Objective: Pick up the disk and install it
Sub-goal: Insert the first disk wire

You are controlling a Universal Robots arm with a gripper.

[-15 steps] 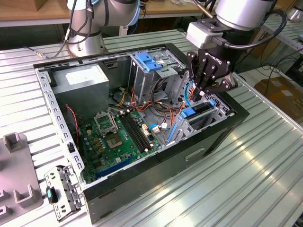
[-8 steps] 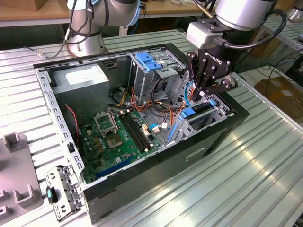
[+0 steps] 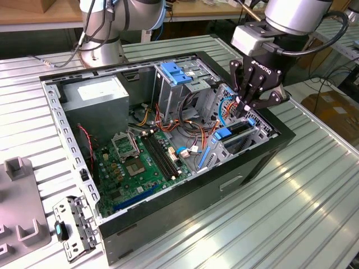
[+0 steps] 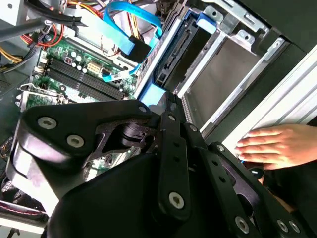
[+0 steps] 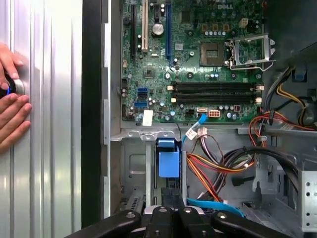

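Gripper (image 3: 245, 107) of black metal hangs right of centre over dark grey, blue-framed disk (image 3: 224, 134), upright so it slides into the bay (image 3: 262, 130); whether it grasps, I cannot tell.

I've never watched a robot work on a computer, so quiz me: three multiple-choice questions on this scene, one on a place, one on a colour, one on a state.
1. Where is the gripper?
A) above the blue-framed disk
B) over the grey tray
C) on the floor

2. What colour is the circuit board?
A) red
B) green
C) white

3. How is the computer case?
A) closed
B) wrapped up
C) open

Answers:
1 A, it hangs over the disk at the case's end on the exterior view's right.
2 B, the board is plainly green.
3 C, its insides show in all views.
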